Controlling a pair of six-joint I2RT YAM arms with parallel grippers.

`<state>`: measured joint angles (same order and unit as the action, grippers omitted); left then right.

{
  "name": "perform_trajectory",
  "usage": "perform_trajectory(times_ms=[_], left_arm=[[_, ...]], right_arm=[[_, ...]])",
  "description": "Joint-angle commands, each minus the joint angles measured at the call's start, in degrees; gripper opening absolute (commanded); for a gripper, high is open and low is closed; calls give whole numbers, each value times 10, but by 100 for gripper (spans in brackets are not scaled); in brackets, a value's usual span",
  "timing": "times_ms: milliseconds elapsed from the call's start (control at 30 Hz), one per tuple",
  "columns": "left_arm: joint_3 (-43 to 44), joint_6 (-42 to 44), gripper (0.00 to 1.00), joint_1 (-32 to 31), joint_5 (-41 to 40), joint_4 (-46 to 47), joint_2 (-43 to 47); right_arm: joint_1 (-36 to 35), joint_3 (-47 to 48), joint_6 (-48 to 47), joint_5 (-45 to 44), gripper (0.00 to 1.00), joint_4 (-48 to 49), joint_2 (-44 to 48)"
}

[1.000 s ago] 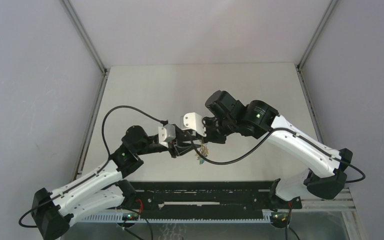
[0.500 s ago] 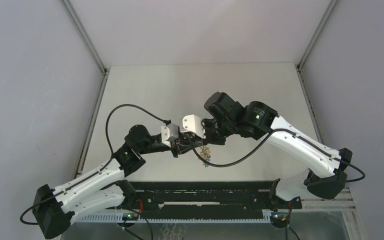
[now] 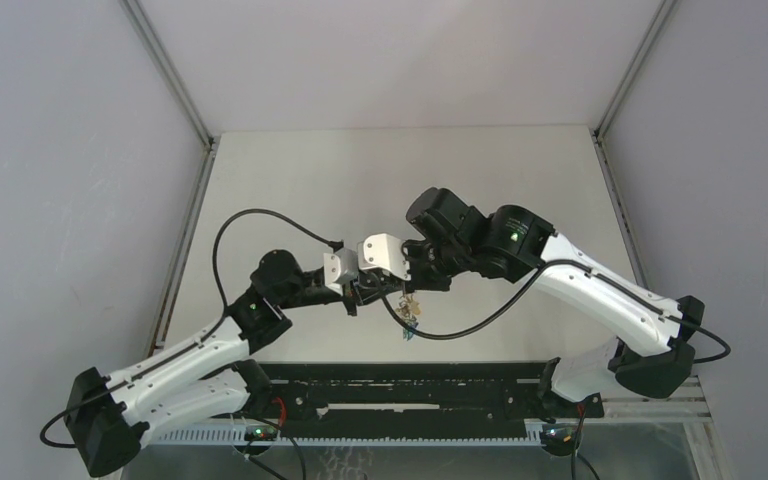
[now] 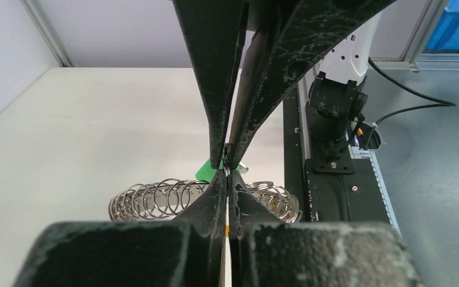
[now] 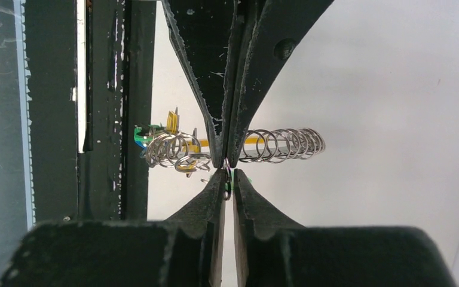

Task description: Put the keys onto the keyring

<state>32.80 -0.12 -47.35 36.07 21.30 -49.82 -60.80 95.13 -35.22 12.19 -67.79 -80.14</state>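
Looking along our left gripper [image 4: 227,179], we are seeing its fingers pressed together, meeting tip to tip with the right gripper [image 5: 228,174], which is opening slightly. The left one is nipping a small metal loop [image 5: 227,181] where they meet; we cannot tell what it belongs to. A green key [image 4: 206,172] is sitting just left of the left tips. Just past the tips the keyring [image 4: 155,200] is hanging, its silvery coils spreading to both sides of the fingers, a yellow band [image 5: 252,140] running along them. Another green head [image 5: 140,135] is showing at the coil's end, left of the right gripper. Beyond, the table [image 4: 83,131] is stretching away.
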Motion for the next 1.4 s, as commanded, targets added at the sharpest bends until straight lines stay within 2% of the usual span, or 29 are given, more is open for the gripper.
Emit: perform_trajectory(times_ms=[0, 133, 233, 333, 500, 633, 1067, 1367], left_arm=[[26, 18, 0, -5, -36, 17, 22], [-4, 10, 0, -5, -68, 57, 48], [-23, 2, 0, -5, -79, 91, 61], [-42, -6, 0, -5, -87, 133, 72], [-63, -23, 0, -5, -87, 189, 77], [-70, -29, 0, -5, -83, 210, 77], [-71, -29, 0, -5, -69, 223, 84], [-71, -24, 0, -5, -69, 224, 86]], right_arm=[[-8, 3, 6, 1, 14, 55, 38], [17, -21, 28, 18, 26, 81, 71], [52, -51, 49, 75, 33, 120, 102], [89, -91, 72, 154, 35, 171, 132], [165, -176, 139, 288, 34, 293, 178], [185, -203, 185, 347, 32, 354, 185], [191, -208, 240, 384, 30, 397, 149], [192, -208, 246, 386, 20, 401, 136]])
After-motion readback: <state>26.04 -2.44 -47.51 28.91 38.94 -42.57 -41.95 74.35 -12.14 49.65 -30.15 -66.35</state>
